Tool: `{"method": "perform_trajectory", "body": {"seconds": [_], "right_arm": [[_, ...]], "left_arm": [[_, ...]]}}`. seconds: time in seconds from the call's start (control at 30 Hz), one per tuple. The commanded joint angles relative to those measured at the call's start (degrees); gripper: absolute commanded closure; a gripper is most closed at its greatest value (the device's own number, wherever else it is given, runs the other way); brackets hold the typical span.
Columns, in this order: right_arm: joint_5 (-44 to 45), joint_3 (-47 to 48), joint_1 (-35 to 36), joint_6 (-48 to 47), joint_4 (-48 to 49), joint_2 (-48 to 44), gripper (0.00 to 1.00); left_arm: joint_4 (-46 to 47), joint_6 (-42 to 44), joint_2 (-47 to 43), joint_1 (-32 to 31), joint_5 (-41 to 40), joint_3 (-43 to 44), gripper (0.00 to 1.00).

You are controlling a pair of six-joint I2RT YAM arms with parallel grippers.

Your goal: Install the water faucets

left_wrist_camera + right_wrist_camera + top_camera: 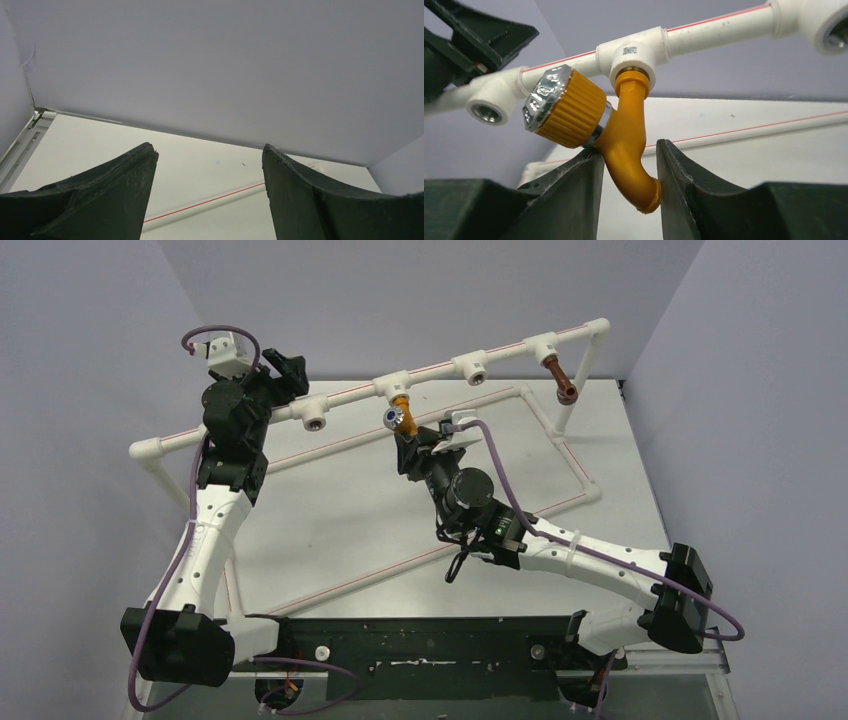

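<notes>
The orange-yellow faucet [398,415] with its round silver end hangs from a white tee socket [636,50] of the pipe frame [440,372], its top end in the socket. My right gripper [405,440] is shut on its bent spout [626,135], and both fingers touch it. The dark reddish-brown faucet [562,380] hangs from the tee socket at the far right of the raised pipe. My left gripper [290,368] is open and empty beside the left part of that pipe; in the left wrist view [207,150] nothing lies between its fingers.
Two tee sockets stand empty, one left of the orange faucet [316,423] and one right of it [472,371]. Lower pipes with red lines [400,565] run across the table. Grey walls close in the back and the sides.
</notes>
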Motion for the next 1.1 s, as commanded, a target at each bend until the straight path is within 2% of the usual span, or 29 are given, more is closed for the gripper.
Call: {"method": "perform_trajectory", "body": {"seconds": [0.0, 0.07, 0.13, 0.33, 0.43, 0.57, 0.63, 0.83, 1.07], "right_arm": [[0.7, -1.3, -0.7, 34.0, 12.4, 0.3, 1.00], [-0.6, -2.6, -1.8, 41.1, 13.1, 0.0, 1.00], [-1.5, -3.2, -2.2, 44.3, 13.5, -0.2, 1.00], [-3.9, -1.4, -2.0, 39.8, 10.8, -1.2, 1.00], [-5.2, -2.6, -1.9, 36.8, 9.1, -3.2, 0.87], [-8.7, -3.3, -2.0, 31.1, 4.7, -6.3, 0.51], [-10.1, -3.3, -2.0, 28.8, 0.9, -7.8, 0.40], [-11.0, -4.4, -2.5, 23.7, -9.5, -12.6, 0.26], [-11.8, -3.8, -2.8, 13.3, -18.9, -18.4, 0.20]], "left_arm": [[-28.5, 2.2, 9.0, -4.3, 9.8, -8.7, 0.26], [-28.3, 2.2, 9.1, -4.4, 9.9, -8.7, 0.26], [-28.4, 2.2, 9.1, -4.5, 10.0, -8.7, 0.26], [-28.4, 2.3, 8.7, -4.7, 9.7, -8.7, 0.26], [-28.5, 2.2, 8.6, -4.7, 9.6, -8.7, 0.26], [-28.5, 2.2, 8.7, -4.7, 9.6, -8.7, 0.26], [-28.5, 2.2, 8.8, -4.7, 9.6, -8.6, 0.26], [-28.7, 2.3, 8.9, -4.7, 9.1, -8.6, 0.26], [-28.7, 2.4, 8.9, -4.7, 8.9, -8.5, 0.26]]}}
